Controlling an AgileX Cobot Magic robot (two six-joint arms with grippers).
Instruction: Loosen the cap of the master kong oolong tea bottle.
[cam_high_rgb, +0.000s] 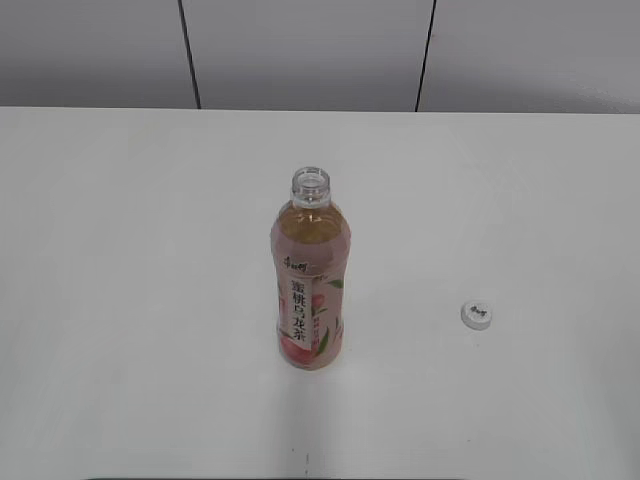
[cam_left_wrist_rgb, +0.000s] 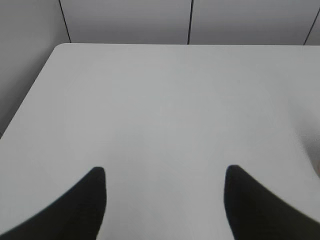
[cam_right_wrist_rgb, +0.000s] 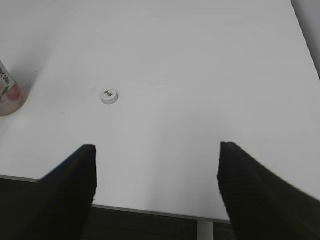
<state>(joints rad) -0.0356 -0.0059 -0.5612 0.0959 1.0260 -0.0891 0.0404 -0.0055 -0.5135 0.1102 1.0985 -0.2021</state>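
The master kong oolong tea bottle (cam_high_rgb: 310, 280) stands upright in the middle of the white table, its neck open with no cap on it. Its base shows at the left edge of the right wrist view (cam_right_wrist_rgb: 9, 92). The white cap (cam_high_rgb: 477, 314) lies flat on the table to the bottle's right, logo up; it also shows in the right wrist view (cam_right_wrist_rgb: 109, 95). My right gripper (cam_right_wrist_rgb: 156, 167) is open and empty at the table's near edge, well short of the cap. My left gripper (cam_left_wrist_rgb: 165, 192) is open and empty over bare table. Neither gripper shows in the exterior view.
The white table (cam_high_rgb: 120, 250) ends at a grey panelled wall (cam_high_rgb: 310, 50) behind. Its rounded far-left corner (cam_left_wrist_rgb: 60, 47) shows in the left wrist view. The table's front edge (cam_right_wrist_rgb: 150, 212) lies under my right gripper.
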